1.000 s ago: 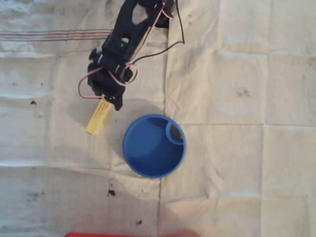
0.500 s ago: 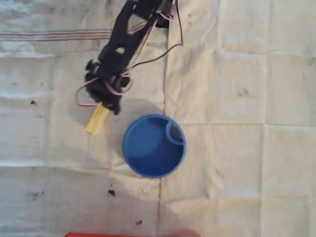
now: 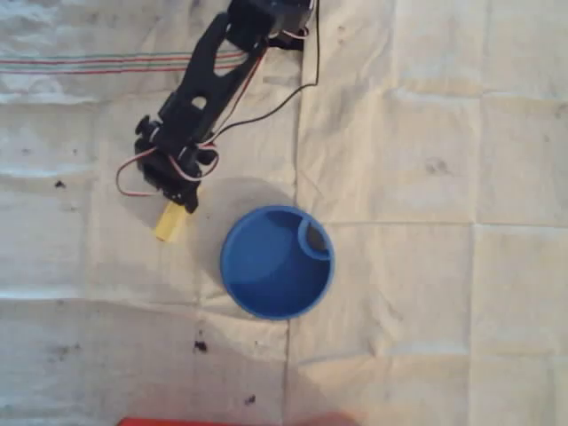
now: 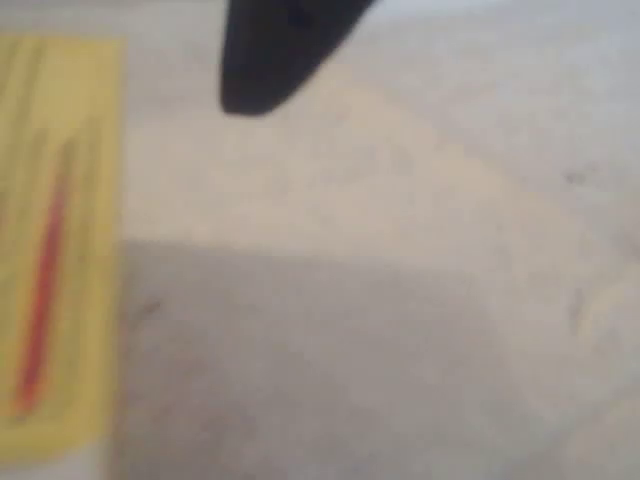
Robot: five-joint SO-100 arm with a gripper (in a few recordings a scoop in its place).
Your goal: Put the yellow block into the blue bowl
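Yellow block (image 3: 169, 224): a small pale-yellow bar lying flat on the cloth in the overhead view, its long axis slanted from lower left to upper right, its upper end hidden under the black gripper (image 3: 180, 201). The visible end is squared off; any surface ridging is too fine to make out from above. In the wrist view the block (image 4: 58, 250) fills the left edge as a broad, blurred yellow slab with a thin red-orange streak running along its length and a paler border around it. Blue bowl (image 3: 277, 262): round, bright blue, standing on the cloth just to the right of the block and slightly lower in the overhead view, not touching it; a small curved ring-shaped divider sits against its upper right inner wall; otherwise nothing lies in it. Gripper: black, with red and white wires looping beside it, set directly over the block's upper end; one dark finger (image 4: 275, 50) juts in from the top of the wrist view, apart from the block; whether the jaws are apart or clamped I cannot tell. White cloth (image 3: 426, 133): creased, faintly stained, with thin red stripes near its upper left.
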